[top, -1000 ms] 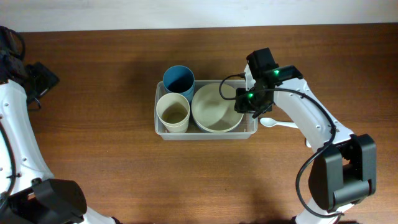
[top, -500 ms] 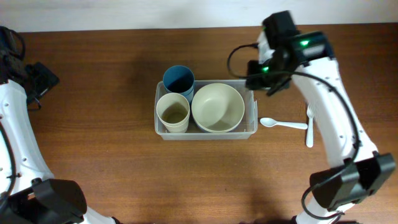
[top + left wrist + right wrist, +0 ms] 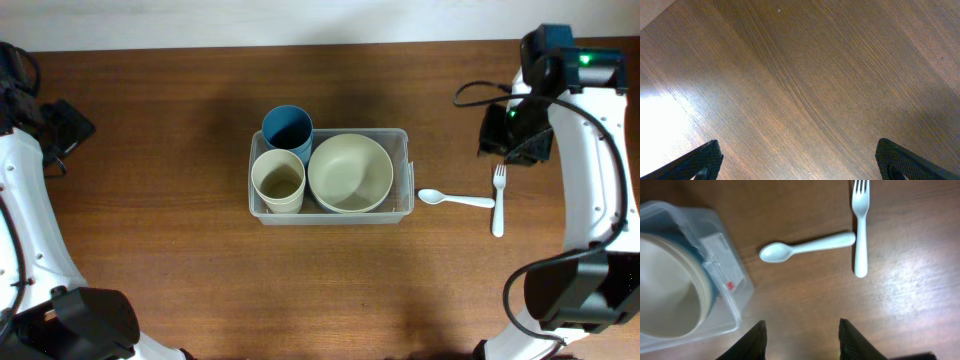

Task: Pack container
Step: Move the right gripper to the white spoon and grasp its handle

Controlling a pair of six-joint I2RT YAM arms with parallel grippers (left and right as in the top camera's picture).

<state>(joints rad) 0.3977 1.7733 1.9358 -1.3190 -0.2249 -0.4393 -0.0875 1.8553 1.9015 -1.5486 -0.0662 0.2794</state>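
counter [image 3: 150, 250]: brown wood
container [image 3: 404, 142]: clear plastic rectangular bin, overhead centre, holds round cream bowl [image 3: 350, 173]
right pincer [image 3: 802, 331]: released, empty
left pincer [image 3: 797, 152]: released, over bare wood
white plastic spoon [image 3: 456, 199], white plastic fork [image 3: 498, 200]: right of container
next: probably descend, pinch spoon handle

A robotics lab bench, not a home kitchen. A bare brown wooden tabletop [image 3: 150, 250] meets a plain pale wall [image 3: 300, 20] along its far edge. A white left arm [image 3: 20, 220] and right arm [image 3: 600, 180] with a loose black cable [image 3: 475, 90] stand at its side edges. Mid-table lie a clear container [image 3: 330, 218], a plastic spoon [image 3: 455, 199] and a fork [image 3: 498, 200].
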